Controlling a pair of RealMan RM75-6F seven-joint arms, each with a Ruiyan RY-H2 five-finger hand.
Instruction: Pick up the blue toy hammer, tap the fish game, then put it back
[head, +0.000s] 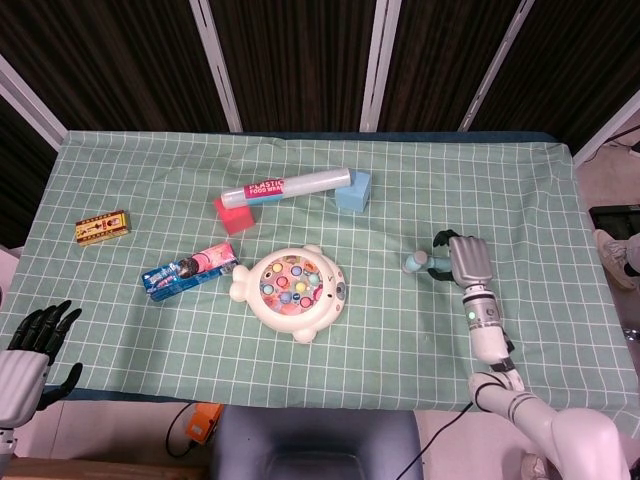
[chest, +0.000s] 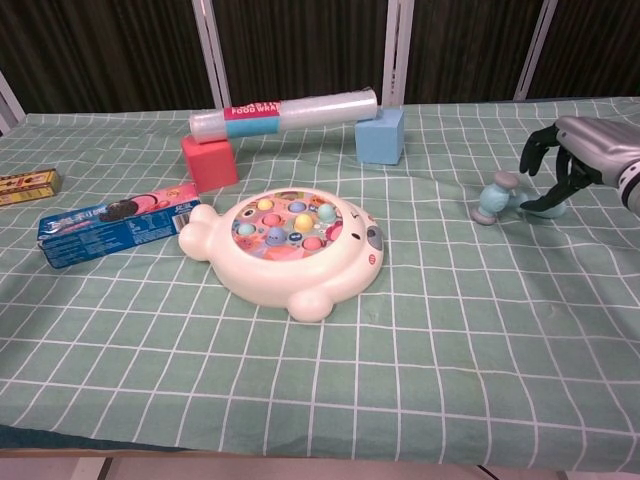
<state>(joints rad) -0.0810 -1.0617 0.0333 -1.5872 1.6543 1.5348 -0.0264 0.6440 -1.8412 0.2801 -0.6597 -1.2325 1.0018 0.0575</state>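
Table (head: 560, 200), covered by a green cloth with a white grid, seen from the head view and the chest view.

Right hand (head: 468, 262) (chest: 590, 150): at the right of both frames, back upward, dark fingers (chest: 537, 152) curled down over the handle end of the blue toy hammer (head: 420, 263) (chest: 497, 196). The hammer lies on the cloth with its pale blue head pointing toward frame left. Whether the fingers actually clasp the handle or only arch over it cannot be told from either view.

Left hand (head: 35, 340): at the lower left corner of the head view, over the table's near left corner, black fingers spread apart and holding nothing.

Fish game (head: 291, 290) (chest: 290, 245): a white fish-shaped toy at frame centre, its top dotted with coloured pieces, well apart from the hammer.

Other objects: a clear roll (head: 287, 186) (chest: 284, 112) printed "PLASTIC FOOD WRAP" rests across a red block (head: 232, 214) (chest: 209, 162) and a blue block (head: 353, 191) (chest: 380, 135) in the upper middle. A blue and pink snack packet (head: 192, 270) (chest: 118, 222) lies just left of the fish game; its writing is too small to read. A small yellow box (head: 102, 228) (chest: 27, 185) sits at the far left, its print unreadable.
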